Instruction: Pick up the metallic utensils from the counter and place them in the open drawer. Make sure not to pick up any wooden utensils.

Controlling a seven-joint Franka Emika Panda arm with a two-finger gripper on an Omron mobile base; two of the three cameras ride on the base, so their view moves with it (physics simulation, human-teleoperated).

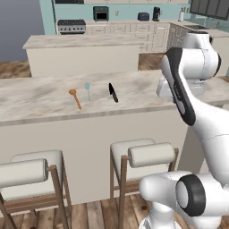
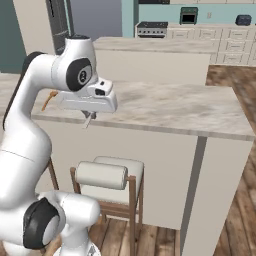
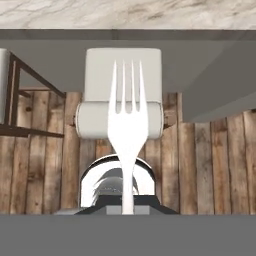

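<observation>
Fork (image 3: 126, 130), pale metal, is clamped by its handle in my closed tool (image 3: 127, 202), tines pointing up the hand view's middle over a stool (image 3: 122, 100). I judge it light, stiff and slippery. Knife (image 1: 113, 92) and silver spoon (image 1: 87, 89) lie mid-frame on the counter (image 1: 40, 100) beside the wooden spoon (image 1: 75, 98); I'd pinch their handles.

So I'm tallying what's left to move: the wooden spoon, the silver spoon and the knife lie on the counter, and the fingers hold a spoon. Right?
Not quite: the fingers hold a fork, as the hand view shows. The wooden spoon, silver spoon and knife do lie on the counter.
</observation>
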